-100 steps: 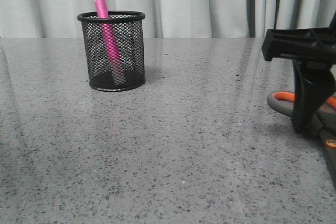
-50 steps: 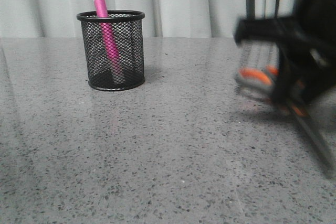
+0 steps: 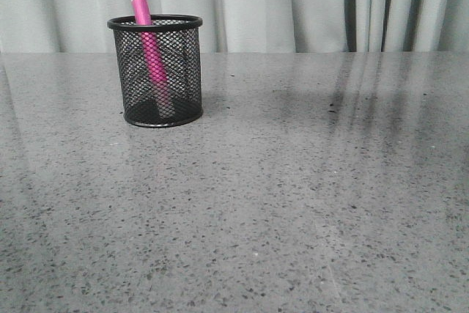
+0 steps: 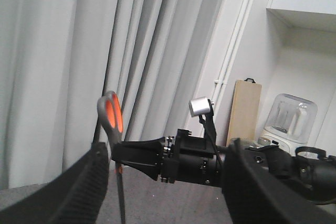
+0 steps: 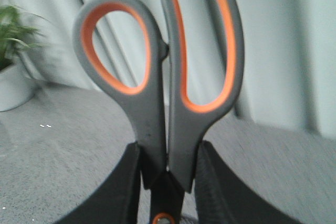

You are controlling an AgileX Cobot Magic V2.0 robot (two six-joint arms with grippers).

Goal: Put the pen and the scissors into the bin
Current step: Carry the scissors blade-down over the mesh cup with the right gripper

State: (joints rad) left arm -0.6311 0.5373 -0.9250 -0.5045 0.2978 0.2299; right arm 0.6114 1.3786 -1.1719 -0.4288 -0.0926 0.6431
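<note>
The bin (image 3: pixel 183 71), a black wire-mesh cup, stands at the far left of the table. The pink pen (image 3: pixel 141 11) stands inside it, its whitish end just above the rim. No gripper shows in the front view. My right gripper (image 5: pixel 167 167) is shut on the scissors (image 5: pixel 157 103) just below the grey, orange-lined loops, holding them upright with blades down. The left wrist view shows the right gripper (image 4: pixel 117 157) holding the scissors (image 4: pixel 109 116) in the air above the table. My left gripper (image 4: pixel 168 192) is open and empty, its fingers (image 4: pixel 79 182) wide apart.
The grey speckled table (image 3: pixel 293 181) stretches out in front of pale curtains (image 3: pixel 293 5). A potted plant (image 5: pixel 10 40) shows off to one side in the right wrist view. A wooden board (image 4: pixel 245 111) and a blender jar (image 4: pixel 289 116) stand against the wall in the left wrist view.
My right gripper took the scissors off the table at the right, rose with them and left the front view. The bin and pen have not moved.
</note>
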